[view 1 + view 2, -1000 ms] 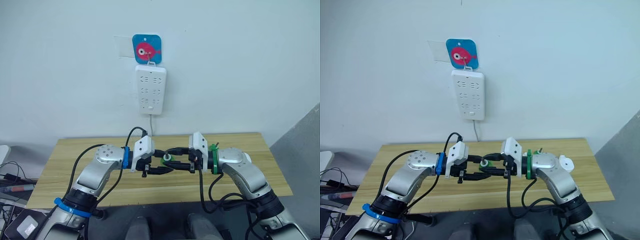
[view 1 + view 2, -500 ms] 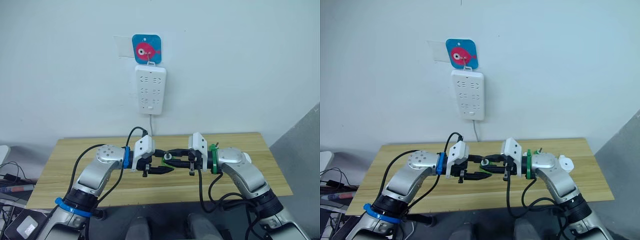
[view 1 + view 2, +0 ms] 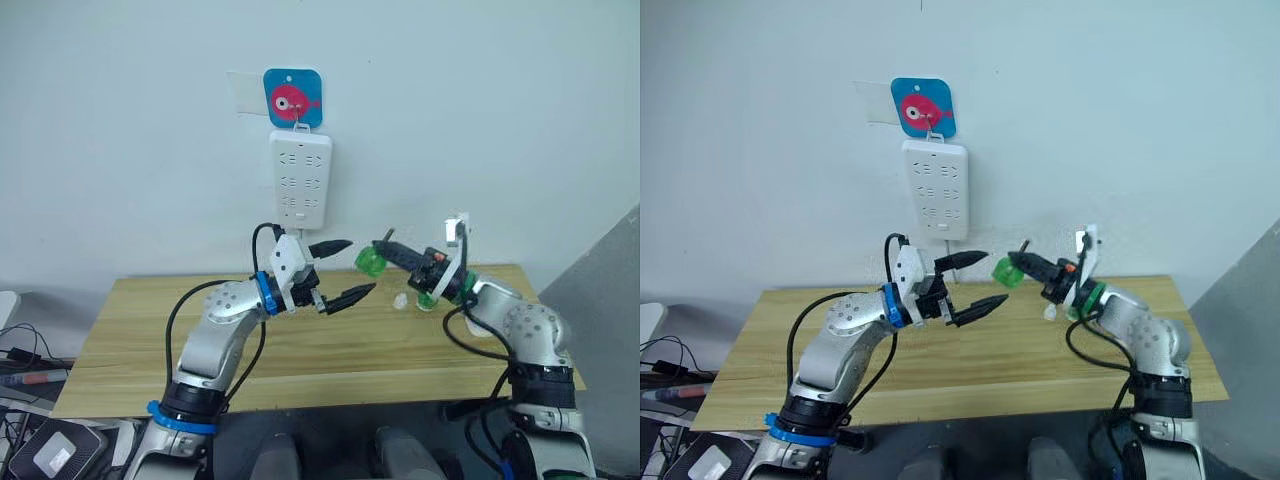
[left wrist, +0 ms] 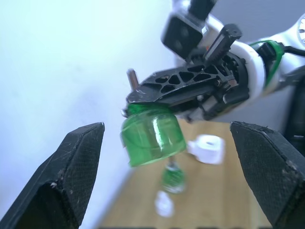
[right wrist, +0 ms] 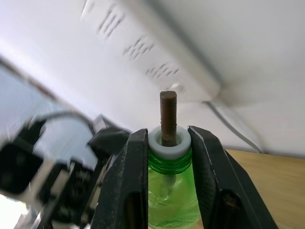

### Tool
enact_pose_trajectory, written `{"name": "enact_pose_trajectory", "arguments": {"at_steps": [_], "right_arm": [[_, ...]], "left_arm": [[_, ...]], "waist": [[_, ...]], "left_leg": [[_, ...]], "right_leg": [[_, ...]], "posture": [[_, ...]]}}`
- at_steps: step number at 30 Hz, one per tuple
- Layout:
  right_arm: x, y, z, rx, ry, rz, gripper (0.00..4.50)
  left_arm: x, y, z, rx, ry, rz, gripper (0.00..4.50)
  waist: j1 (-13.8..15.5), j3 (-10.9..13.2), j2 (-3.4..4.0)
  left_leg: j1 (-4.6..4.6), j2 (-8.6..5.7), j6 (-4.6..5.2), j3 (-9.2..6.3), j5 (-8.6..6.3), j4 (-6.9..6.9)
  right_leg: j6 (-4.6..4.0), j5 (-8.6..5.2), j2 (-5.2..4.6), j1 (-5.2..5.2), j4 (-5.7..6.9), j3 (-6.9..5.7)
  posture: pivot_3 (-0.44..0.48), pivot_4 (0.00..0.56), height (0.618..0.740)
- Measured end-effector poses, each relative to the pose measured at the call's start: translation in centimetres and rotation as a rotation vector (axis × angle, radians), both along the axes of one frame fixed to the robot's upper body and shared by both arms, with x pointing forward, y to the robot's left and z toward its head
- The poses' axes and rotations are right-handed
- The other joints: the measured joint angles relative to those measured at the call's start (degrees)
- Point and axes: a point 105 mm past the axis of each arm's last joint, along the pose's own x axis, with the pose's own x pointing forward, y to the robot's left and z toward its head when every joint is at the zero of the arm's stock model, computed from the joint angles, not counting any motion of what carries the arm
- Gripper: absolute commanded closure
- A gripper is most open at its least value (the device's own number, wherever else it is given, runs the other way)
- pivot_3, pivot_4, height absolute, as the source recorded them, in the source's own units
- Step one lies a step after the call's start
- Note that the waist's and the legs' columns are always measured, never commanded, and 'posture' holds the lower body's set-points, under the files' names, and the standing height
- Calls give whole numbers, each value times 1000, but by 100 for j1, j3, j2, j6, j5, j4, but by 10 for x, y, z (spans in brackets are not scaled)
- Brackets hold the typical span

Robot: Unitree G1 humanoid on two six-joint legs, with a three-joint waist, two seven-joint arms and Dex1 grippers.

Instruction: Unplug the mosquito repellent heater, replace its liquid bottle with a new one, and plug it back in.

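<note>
My right gripper (image 5: 167,134) is shut on the neck of a small green bottle (image 3: 370,261), held in the air in front of the wall. The bottle has no cap, and a dark wick (image 5: 167,112) sticks out of its white collar. My left gripper (image 3: 997,276) is wide open just beside this bottle, not touching it. On the table (image 3: 150,330) behind it stand a second green bottle (image 4: 172,177), a small white cap (image 4: 163,204) and the white mosquito repellent heater (image 4: 207,148). I cannot tell which bottle is the new one.
A long white power strip (image 3: 301,180) hangs on the wall under a blue fish hook (image 3: 294,98), with its cable running down behind the table. Cables and clutter (image 3: 25,360) lie off the table's left end.
Both arms have swung higher over the table. The right gripper has carried the green bottle up towards the power strip. The left gripper has opened wide and come away from it.
</note>
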Motion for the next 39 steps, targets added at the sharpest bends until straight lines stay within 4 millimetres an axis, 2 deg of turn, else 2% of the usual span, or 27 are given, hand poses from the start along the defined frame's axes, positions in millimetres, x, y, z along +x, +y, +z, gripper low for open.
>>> {"name": "enact_pose_trajectory", "arguments": {"at_steps": [5, 11, 28, 31, 36, 37, 39], "right_arm": [[2, 5, 18, 156, 75, -8, 3652], [1, 9, 23, 222, 130, -13, 3652], [-6, 19, 34, 232, 134, 44, 3652], [-6, 19, 36, 241, 132, 44, 3652], [-5, 19, 38, 249, 129, 39, 3652], [-5, 19, 38, 248, 129, 38, 3652], [-6, 20, 39, 244, 125, 35, 3652]], "left_arm": [[8, -11, 9, -71, -64, 81, 0], [18, -18, 14, -116, -87, 150, 0], [22, -22, 13, -135, -81, 170, 0], [23, -23, 14, -150, -77, 179, 576], [22, -25, 14, -155, -76, 175, 2114], [22, -25, 14, -156, -76, 175, 2274], [22, -25, 14, -156, -76, 175, 2279]], "waist": [[-11, 0, 1], [-20, 0, 1], [-27, 0, 1], [-26, 0, 1], [-26, 0, 1], [-25, 0, 1], [-24, 0, 1]], "left_leg": [[-3, -1, 0, 2, 0, -2], [-5, -2, 1, 5, -1, -6], [-7, -1, 1, 5, -1, -14], [-8, -1, 1, 5, -1, -15], [-9, -1, 1, 4, -1, -20], [-10, 0, 1, 4, -1, -20], [-12, 0, 2, 4, -1, -21]], "right_leg": [[1, 0, 1, -2, -3, 0], [2, -1, 1, -3, -8, 2], [3, -2, 3, -5, -17, 3], [3, -2, 3, -5, -20, 2], [3, -2, 3, -4, -28, 1], [3, -2, 3, -5, -30, 1], [3, -1, 3, -5, -37, 1]], "posture": [[-34, 107, 740], [-41, 105, 740], [-36, 101, 740], [-36, 97, 740], [-34, 94, 740], [-34, 94, 740], [-34, 93, 740]]}}
